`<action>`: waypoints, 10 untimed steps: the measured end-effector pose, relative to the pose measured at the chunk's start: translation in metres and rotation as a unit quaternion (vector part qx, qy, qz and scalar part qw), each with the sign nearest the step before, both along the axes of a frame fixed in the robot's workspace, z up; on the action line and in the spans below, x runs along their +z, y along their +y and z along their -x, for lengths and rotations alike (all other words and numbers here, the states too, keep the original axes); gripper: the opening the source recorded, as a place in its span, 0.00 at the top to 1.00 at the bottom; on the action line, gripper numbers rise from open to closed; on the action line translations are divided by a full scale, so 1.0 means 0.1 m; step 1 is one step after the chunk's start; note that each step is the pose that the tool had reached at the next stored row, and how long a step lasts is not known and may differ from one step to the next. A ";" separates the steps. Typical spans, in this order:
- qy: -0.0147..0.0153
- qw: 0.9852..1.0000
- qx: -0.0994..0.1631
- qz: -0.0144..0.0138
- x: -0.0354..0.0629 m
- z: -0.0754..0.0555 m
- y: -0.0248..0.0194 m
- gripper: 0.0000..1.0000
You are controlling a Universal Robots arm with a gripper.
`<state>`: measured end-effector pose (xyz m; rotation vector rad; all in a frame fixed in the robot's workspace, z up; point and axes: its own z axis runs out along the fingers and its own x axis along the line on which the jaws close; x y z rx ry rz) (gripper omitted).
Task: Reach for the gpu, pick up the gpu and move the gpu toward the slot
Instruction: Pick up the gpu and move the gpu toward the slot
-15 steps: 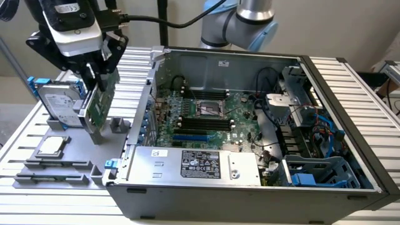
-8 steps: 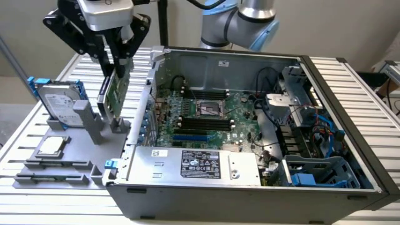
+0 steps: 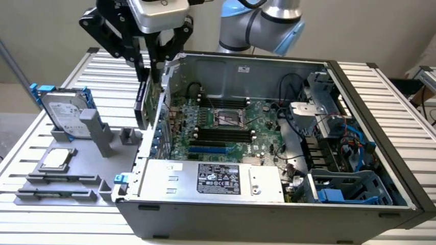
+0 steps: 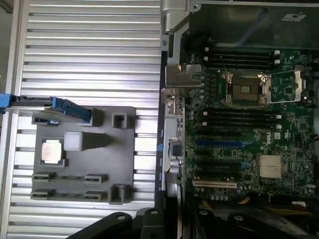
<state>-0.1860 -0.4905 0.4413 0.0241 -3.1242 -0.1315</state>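
Ana: Labels first. Is any writing readable?

Ben: Barely. The power supply (image 3: 211, 178) carries a black sticker with white print too small to read. The motherboard (image 4: 249, 134) shows white lettering that looks like a brand mark, and it reads "Dell". The hard drive (image 3: 67, 113) in its blue frame has a pale, unreadable label.

Ana: And the gpu?

Ben: The gpu (image 3: 142, 104) hangs edge-on as a thin dark card with a metal end, just outside the computer case (image 3: 272, 224) wall on the exterior view's left, above the grey holder (image 3: 75, 163).

Ana: The gripper?

Ben: The gripper (image 3: 146, 69) has its black fingers closed on the card's top edge, holding it clear of the holder.

Ana: Surfaces?

Ben: The table (image 3: 41, 224) is ribbed pale metal slats. The holder is matte grey plastic with slots; a small square silver chip (image 4: 52, 151) lies flat in one recess. The case is dark sheet metal, open on top.
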 end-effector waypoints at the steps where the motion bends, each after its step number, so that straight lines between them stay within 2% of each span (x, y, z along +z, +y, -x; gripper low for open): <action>1: 0.000 1.000 0.000 0.000 -0.001 -0.05 0.000 0.74; 10: 0.000 1.000 0.000 0.000 -0.029 -0.46 0.004 0.74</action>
